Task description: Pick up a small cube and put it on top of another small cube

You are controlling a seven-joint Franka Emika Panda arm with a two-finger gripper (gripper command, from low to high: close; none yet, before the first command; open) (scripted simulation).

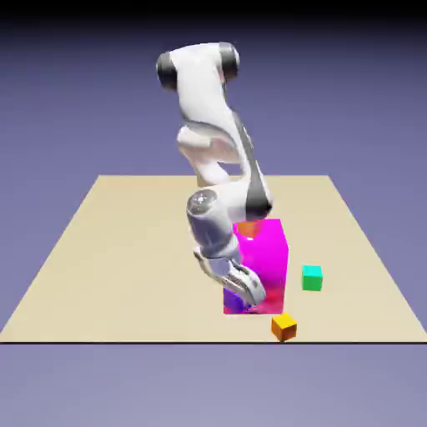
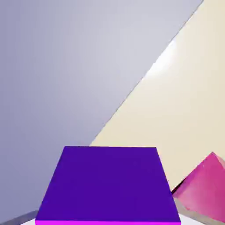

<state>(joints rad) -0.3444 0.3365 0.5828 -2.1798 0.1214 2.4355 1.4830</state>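
The small cube (image 2: 107, 184) is purple with a pinker edge along the bottom. It fills the lower middle of the hand view, sits between my fingers and hides their tips. In the exterior view my gripper (image 1: 242, 293) is low over the table, tilted, right in front of the large magenta block (image 1: 265, 263). Its jaws are shut on the small purple cube (image 1: 233, 303), of which only a sliver shows under the hand. Two other small cubes rest on the table: a green one (image 1: 312, 278) and an orange one (image 1: 283, 326).
The large magenta block stands directly behind my hand, and its corner (image 2: 205, 189) shows at the hand view's lower right. An orange patch (image 1: 248, 227) shows at the block's top edge behind the arm. The tan table (image 1: 125, 250) has its front edge close to the orange cube.
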